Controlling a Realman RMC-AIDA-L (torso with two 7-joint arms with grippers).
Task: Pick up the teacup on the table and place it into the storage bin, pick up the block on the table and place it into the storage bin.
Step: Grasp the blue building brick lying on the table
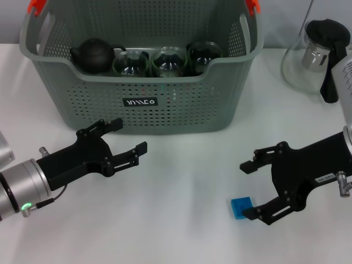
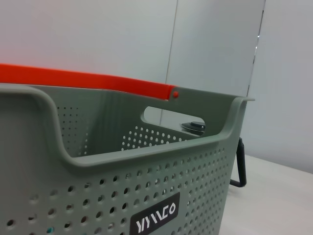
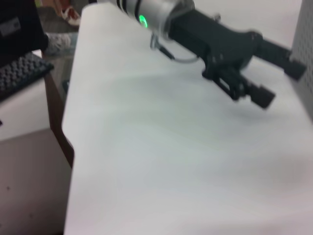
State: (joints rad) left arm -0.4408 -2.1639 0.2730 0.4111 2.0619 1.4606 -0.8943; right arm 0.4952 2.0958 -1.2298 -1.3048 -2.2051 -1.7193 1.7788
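Two grippers sit low over the white table [image 1: 181,181], both with jaws spread and holding nothing. The right gripper [image 1: 250,188] is turned side-on just beside the small blue block [image 1: 240,207], one finger hovering above the block's near edge and the other well above it — an approach that looks meant to bracket the block before closing, though the block is not yet between the fingers. The left gripper [image 1: 127,138] hovers in front of the storage bin [image 1: 165,110], near its black label [image 1: 139,102]; it seems to be idling clear of the right arm's work. Inside the bin, lined along the front wall, stand a dark teapot [image 1: 93,54] and three glass cups [image 1: 168,60], so the teacup part of the task appears finished. A glass pitcher [image 1: 313,58] stands well off to the bin's right. Judging by this, the block is the remaining item – the next move calls for lowering and centring the fingers around it
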